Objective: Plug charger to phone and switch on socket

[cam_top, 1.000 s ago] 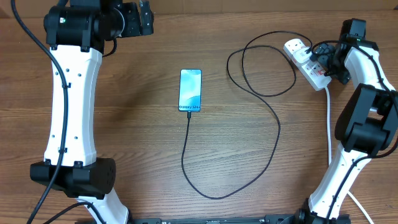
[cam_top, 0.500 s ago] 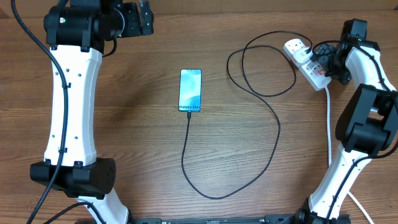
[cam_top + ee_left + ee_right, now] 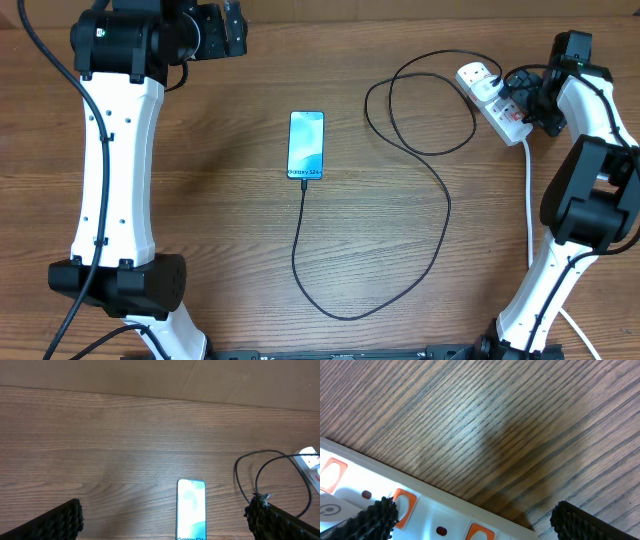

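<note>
The phone [image 3: 307, 145] lies flat mid-table, screen lit blue; it also shows in the left wrist view [image 3: 191, 509]. The black charger cable [image 3: 440, 215] runs from the phone's near end in a big loop to a white wall plug [image 3: 474, 76] seated in the socket strip [image 3: 497, 105] at the far right. My right gripper [image 3: 530, 100] is open right over the strip; its wrist view shows the strip's orange-red switches [image 3: 402, 505] between the fingers [image 3: 470, 520]. My left gripper [image 3: 232, 30] is open and empty at the far left, well away from the phone.
The strip's thick white cord [image 3: 529, 200] runs down the right side past the right arm's base. The left arm's white link [image 3: 115, 150] stands over the left of the table. A wall edge [image 3: 150, 380] bounds the far side.
</note>
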You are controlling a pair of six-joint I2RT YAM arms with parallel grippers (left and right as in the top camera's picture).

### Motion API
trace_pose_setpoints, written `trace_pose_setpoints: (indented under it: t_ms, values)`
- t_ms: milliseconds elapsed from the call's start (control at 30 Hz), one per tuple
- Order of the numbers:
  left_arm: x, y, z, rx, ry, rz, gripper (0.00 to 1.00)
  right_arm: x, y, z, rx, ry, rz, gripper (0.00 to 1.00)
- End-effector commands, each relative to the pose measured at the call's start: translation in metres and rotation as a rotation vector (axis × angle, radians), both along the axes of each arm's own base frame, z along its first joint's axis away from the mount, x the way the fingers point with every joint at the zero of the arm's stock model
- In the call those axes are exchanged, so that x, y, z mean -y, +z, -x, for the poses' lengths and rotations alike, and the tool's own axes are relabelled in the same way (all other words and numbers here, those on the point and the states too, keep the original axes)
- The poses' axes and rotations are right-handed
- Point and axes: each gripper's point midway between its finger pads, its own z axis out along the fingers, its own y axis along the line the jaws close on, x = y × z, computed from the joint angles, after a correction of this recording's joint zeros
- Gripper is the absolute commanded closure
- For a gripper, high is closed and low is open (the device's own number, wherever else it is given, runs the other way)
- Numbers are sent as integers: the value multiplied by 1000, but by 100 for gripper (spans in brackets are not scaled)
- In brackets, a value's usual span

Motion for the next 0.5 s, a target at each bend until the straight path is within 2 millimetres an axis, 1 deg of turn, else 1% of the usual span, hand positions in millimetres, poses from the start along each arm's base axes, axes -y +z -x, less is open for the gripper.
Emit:
trace_pose_setpoints:
  t_ms: [0,200,300,467]
  values:
    - [-1,-1,0,-3,17,0,0,-16,-11,4,-36,49,-36,0]
    - [-1,-1,0,-3,17,0,0,-17,-13,4,-40,50,-37,0]
    - [-1,-1,0,-3,17,0,0,-17,-19,5,-51,51,-41,0]
    - [-1,-1,0,-3,17,0,0,-20,-35,10,-87,52,-55,0]
